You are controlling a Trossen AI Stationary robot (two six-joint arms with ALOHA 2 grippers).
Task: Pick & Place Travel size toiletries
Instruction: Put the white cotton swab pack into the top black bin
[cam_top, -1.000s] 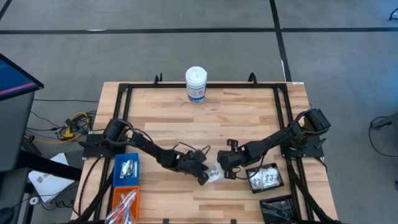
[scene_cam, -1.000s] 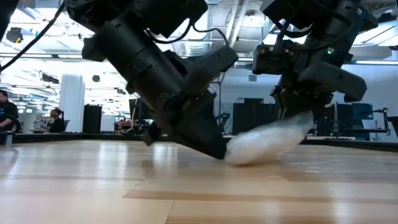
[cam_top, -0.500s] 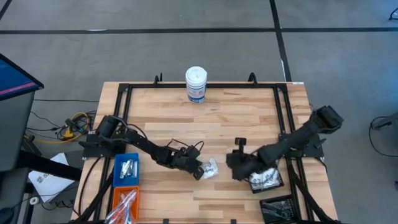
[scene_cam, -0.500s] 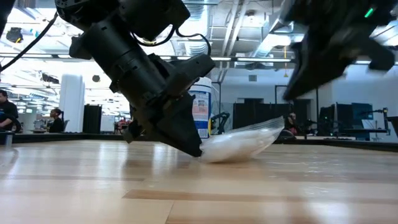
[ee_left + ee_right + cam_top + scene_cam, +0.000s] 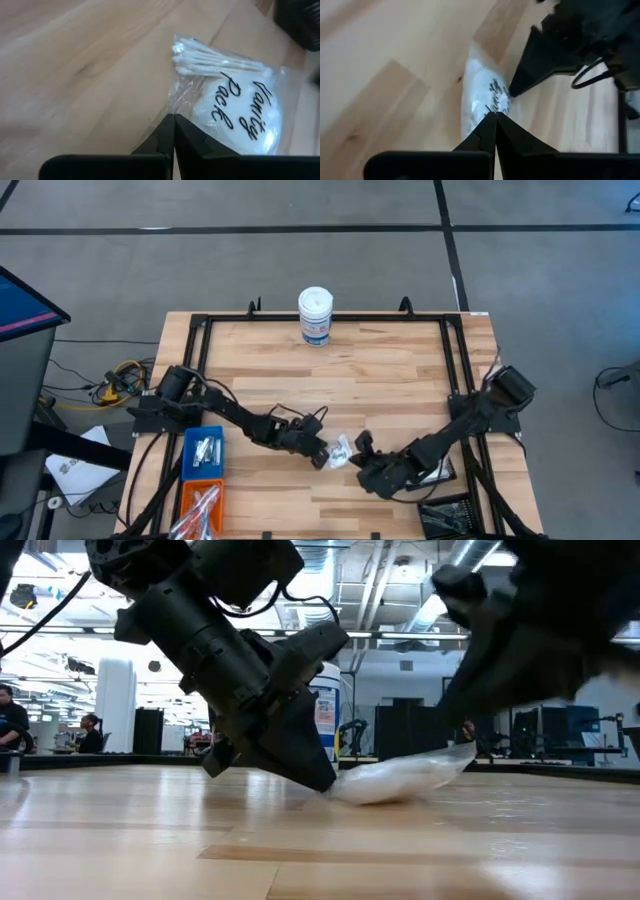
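One of the travel size toiletries, a clear crinkly packet (image 5: 340, 450) of cotton swabs and white pads with black lettering (image 5: 240, 120), lies near the table's front middle. Its left end rests on the wood and its right end (image 5: 455, 754) is raised. My left gripper (image 5: 322, 457) slants down from the left, shut on that left end. My right gripper (image 5: 359, 447) is shut and comes from the near right. In its wrist view its tips (image 5: 496, 114) stand at the packet's (image 5: 480, 100) other side. My left gripper pinches the clear film at the packet's left edge (image 5: 173, 111) between its fingertips. It slants down from the table's left. That end sits on the wood (image 5: 335, 790), and the rest of the packet tilts up away from the fingers. My right gripper's tips are at the packet's right side (image 5: 492, 106); whether they touch it I cannot tell.
A tall white canister (image 5: 315, 315) stands at the far middle. A blue bin (image 5: 203, 452) and an orange bin (image 5: 200, 510) sit at the near left. Two black bins (image 5: 428, 465) (image 5: 445, 515) sit at the near right, the first holding packets. A black frame (image 5: 325, 319) edges the table.
My right gripper left the packet's raised end and swung toward the table's right, over the black bin. It then came round by the near edge back to the packet, rolling as it went. My left gripper drew the packet slightly left, and the packet's free end sank lower.
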